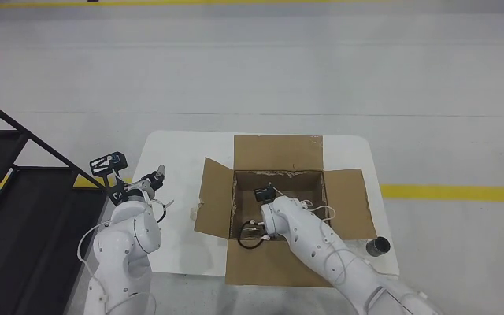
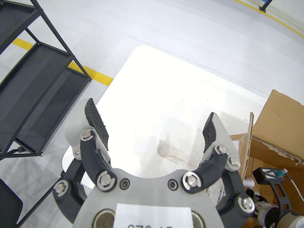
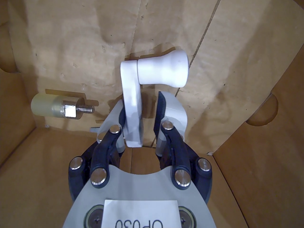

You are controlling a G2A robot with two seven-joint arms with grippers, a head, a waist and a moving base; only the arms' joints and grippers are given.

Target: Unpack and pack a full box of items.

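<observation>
The open cardboard box [image 1: 277, 150] stands in the middle of the white table [image 1: 177, 157]. My right arm [image 1: 299, 228] is down inside it. My right gripper [image 3: 142, 100] straddles the flat arm of a white crank handle [image 3: 161, 72] over the box floor. One finger touches the arm and a gap shows at the other, so the gripper is narrowly open. A yellowish cylinder with a nut and threaded stud [image 3: 55, 109] lies beside it. My left gripper [image 2: 152, 112] is open and holds nothing above the table's left part [image 1: 157, 175].
A black cable loops at my right gripper. A black cylinder [image 1: 378, 246] stands on the table right of the box. A scrap of clear tape [image 2: 172, 151] lies on the table. A black metal shelf [image 1: 39, 213] stands left of the table.
</observation>
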